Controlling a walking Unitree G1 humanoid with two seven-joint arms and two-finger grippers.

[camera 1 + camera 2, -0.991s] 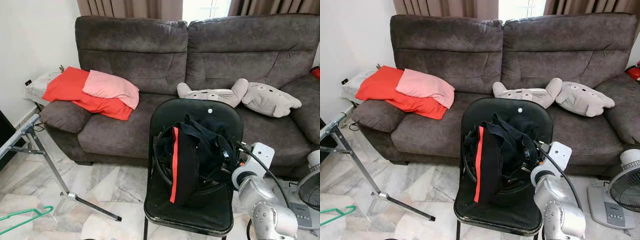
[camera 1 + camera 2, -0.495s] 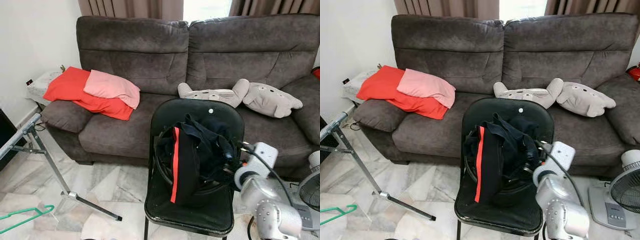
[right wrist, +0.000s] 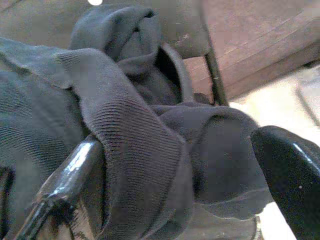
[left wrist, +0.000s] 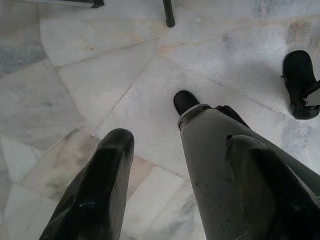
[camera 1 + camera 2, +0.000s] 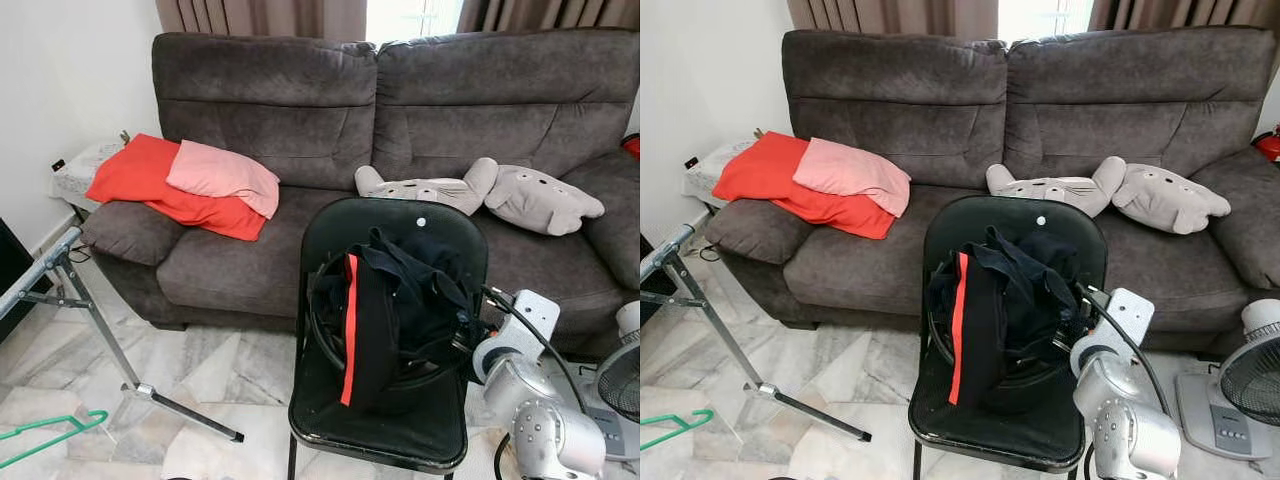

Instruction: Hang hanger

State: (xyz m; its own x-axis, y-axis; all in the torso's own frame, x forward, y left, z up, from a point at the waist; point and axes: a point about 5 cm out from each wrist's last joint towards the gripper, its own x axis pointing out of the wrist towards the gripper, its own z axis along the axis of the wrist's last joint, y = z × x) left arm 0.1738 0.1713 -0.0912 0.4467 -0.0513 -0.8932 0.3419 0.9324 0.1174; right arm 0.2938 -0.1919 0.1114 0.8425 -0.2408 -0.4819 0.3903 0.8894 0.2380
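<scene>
Black vinyl covers the folding chair (image 5: 385,425) that stands on the pale marble floor (image 5: 200,370) in front of a dark grey fabric sofa (image 5: 290,110). A heap of black clothing with a red stripe (image 5: 385,310) lies in a round black basket (image 5: 330,350) on the chair seat. The right gripper (image 3: 175,175) is at the right edge of this heap, its silver arm (image 5: 530,400) reaching in from the lower right. In the right wrist view its two black fingers (image 3: 65,185) stand apart with folds of the dark ribbed cloth bunched between them; the fingers are spread, and I cannot tell whether they press on the cloth.

The thin green plastic hanger (image 5: 50,437) is up above the floor at the far lower left, well apart from the chair and from both grippers, near a grey metal rack stand (image 5: 95,320).

The left gripper (image 4: 175,200) hangs idle, pointing down at the floor, its fingers held wide apart with nothing between them; my own grey leg (image 4: 215,165) and black foot (image 4: 300,82) show below it.

On the sofa lie a red cushion (image 5: 140,180) with a pink cushion (image 5: 220,175) on top of it, and two grey plush animal pillows (image 5: 480,190). A white floor fan (image 5: 1250,380) stands at the right.
</scene>
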